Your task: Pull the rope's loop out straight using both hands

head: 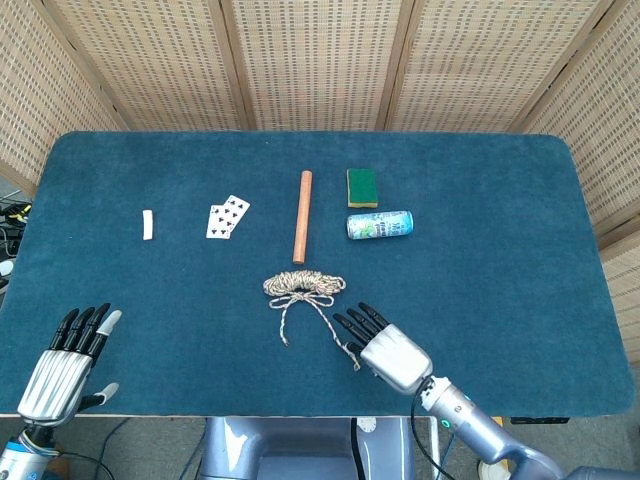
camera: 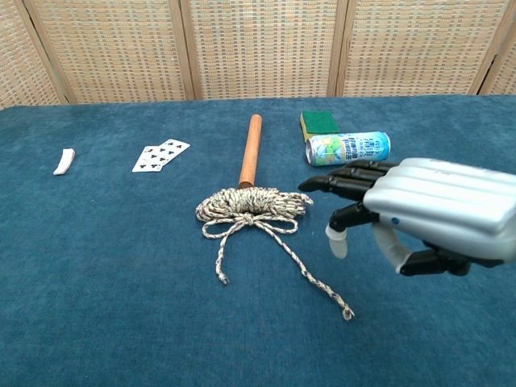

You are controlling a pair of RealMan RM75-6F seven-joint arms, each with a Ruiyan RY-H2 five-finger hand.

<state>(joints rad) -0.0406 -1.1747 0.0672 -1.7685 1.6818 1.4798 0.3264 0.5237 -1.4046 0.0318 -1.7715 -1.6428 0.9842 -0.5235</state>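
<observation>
Speckled beige rope bundle (head: 304,286) untouched | right hand (head: 385,348) empty, fingers spread | left hand (head: 62,362) empty | risk: dragging whole bundle

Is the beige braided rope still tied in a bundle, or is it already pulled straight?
Still tied. The beige braided rope lies coiled with a bow knot, two loose ends trailing on the blue table cloth; neither hand holds it.
</observation>
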